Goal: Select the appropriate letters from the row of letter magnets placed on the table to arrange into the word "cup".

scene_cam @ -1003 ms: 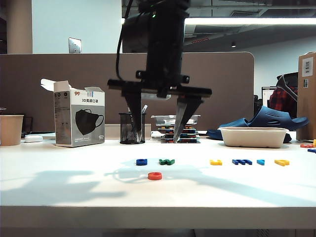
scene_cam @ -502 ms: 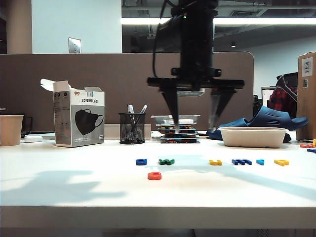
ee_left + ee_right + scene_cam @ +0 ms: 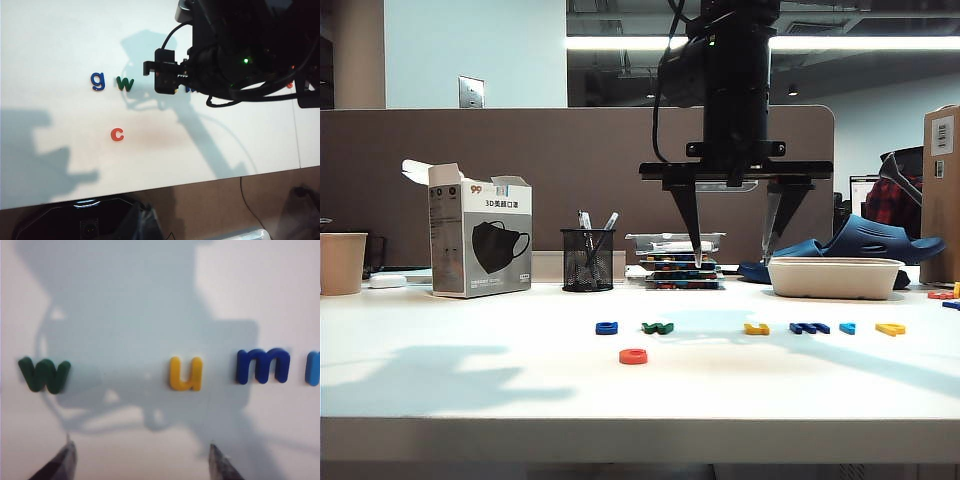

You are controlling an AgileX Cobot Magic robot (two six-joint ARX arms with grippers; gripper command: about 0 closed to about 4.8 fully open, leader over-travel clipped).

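The exterior camera looks level across the bench [image 3: 470,390] from its near edge. Both wrist cameras look down, the right one closer. All three share the green "w" [image 3: 44,374].

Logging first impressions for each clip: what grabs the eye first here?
The black right arm dominates the exterior view, its open tool hanging above the yellow "u" in the row of letter magnets. Next comes the red-orange "c", lying alone on the white table, nearer the front edge than the row. The left tool is not in view.
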